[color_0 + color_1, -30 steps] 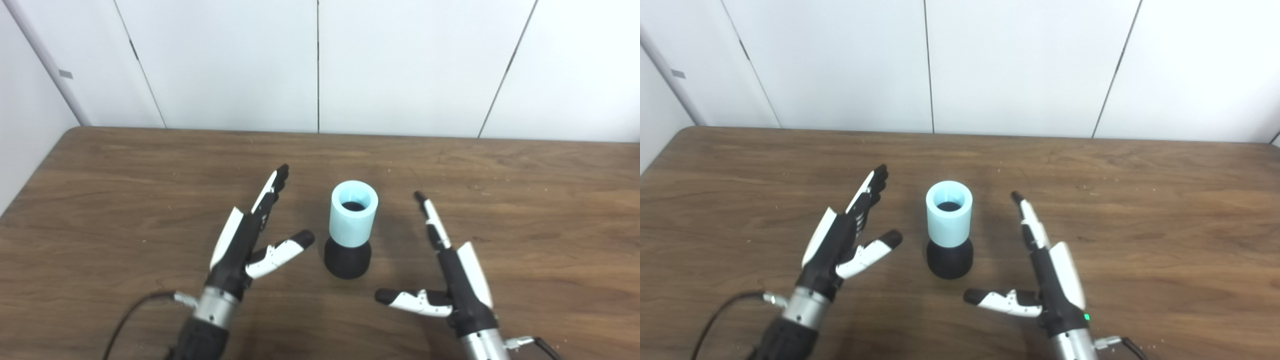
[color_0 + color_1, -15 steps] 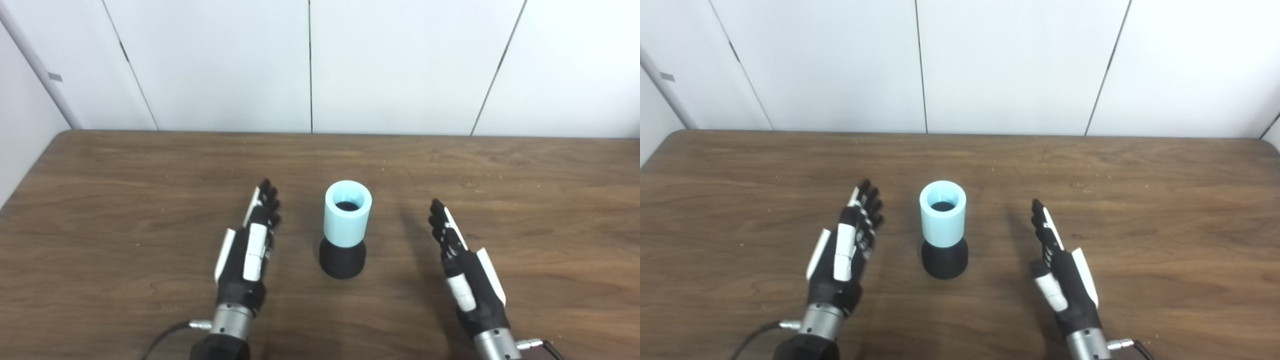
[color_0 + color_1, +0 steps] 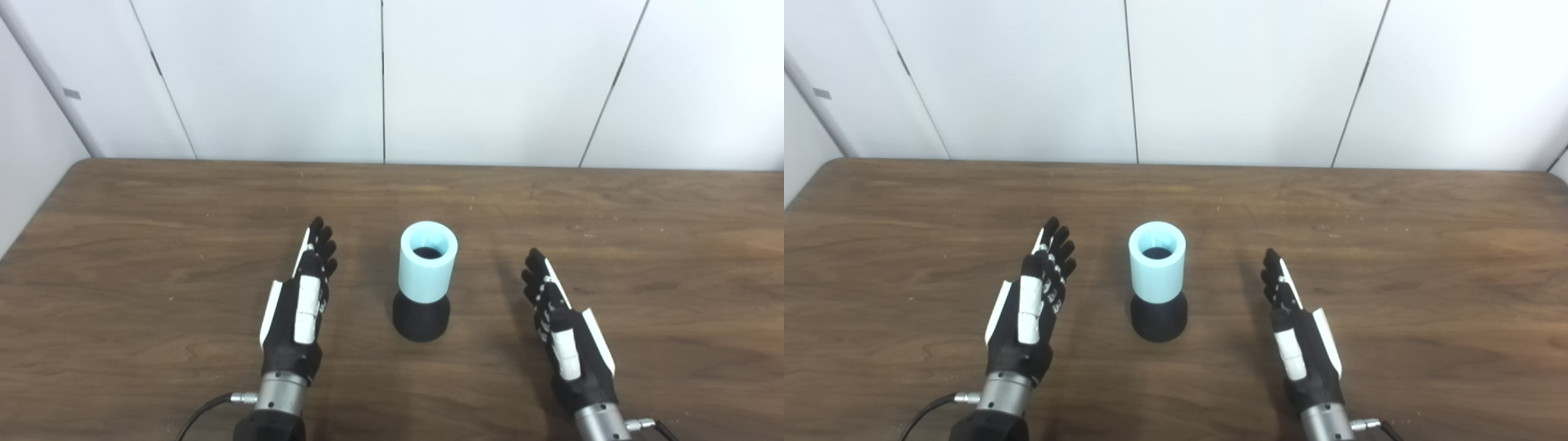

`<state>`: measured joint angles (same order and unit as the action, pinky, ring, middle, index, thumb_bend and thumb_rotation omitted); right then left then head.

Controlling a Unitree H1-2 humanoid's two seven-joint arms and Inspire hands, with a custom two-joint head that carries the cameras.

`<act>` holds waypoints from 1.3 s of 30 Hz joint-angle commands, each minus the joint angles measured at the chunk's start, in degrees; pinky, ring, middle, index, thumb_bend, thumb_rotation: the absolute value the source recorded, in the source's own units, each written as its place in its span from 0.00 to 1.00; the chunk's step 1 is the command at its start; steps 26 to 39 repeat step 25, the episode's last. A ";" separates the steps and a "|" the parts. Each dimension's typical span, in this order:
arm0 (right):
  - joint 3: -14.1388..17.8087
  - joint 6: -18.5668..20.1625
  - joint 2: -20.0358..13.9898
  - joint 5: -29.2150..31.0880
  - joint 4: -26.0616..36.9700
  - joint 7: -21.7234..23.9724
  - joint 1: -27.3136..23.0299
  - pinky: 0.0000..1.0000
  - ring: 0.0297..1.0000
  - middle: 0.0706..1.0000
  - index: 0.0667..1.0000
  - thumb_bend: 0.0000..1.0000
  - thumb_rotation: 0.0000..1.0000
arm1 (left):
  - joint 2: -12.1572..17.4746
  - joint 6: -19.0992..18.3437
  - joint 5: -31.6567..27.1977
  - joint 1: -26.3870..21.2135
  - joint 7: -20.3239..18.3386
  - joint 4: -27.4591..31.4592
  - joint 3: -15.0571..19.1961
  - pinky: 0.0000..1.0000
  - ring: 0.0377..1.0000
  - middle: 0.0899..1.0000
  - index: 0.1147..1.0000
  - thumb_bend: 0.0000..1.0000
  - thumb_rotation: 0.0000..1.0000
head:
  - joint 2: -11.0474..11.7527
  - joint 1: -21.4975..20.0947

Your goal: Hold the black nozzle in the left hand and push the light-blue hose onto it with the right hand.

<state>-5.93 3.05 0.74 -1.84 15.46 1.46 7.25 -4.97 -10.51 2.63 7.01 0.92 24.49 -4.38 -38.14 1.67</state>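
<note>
The light-blue hose point(image 3: 427, 261) stands upright, seated on the black nozzle point(image 3: 421, 316), which rests on the wooden table point(image 3: 153, 233) at its middle. My left hand point(image 3: 298, 310) is to the left of the pair, fingers straight and together, holding nothing and not touching them. My right hand point(image 3: 566, 335) is to the right of them, fingers straight, also empty and apart from them. Both show in the right eye view, the left hand point(image 3: 1030, 306) and the right hand point(image 3: 1300, 339) flanking the hose point(image 3: 1157, 270).
White wall panels point(image 3: 380, 79) rise behind the table's far edge. The table's left edge point(image 3: 37, 208) runs near the left wall. A cable point(image 3: 202, 413) trails from my left wrist.
Both hands turned from thumb-out, spread poses to flat with thumbs tucked in, and drew back a little from the hose and nozzle. The camera shifted slightly. The hose and nozzle stayed put.
</note>
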 commanded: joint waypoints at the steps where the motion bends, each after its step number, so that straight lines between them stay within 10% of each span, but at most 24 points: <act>1: 0.07 -0.70 1.43 0.60 1.86 -0.57 -0.22 1.00 1.00 1.00 1.00 0.74 1.00 | 1.71 1.73 0.70 1.07 -0.72 1.47 -0.15 1.00 1.00 1.00 1.00 0.87 1.00 | -0.01 0.13; 39: 0.20 0.71 0.30 1.13 2.70 1.57 -0.80 1.00 1.00 1.00 1.00 0.76 1.00 | 2.18 -0.85 2.92 1.12 -3.22 3.61 -0.07 1.00 1.00 1.00 1.00 0.76 1.00 | -0.45 0.22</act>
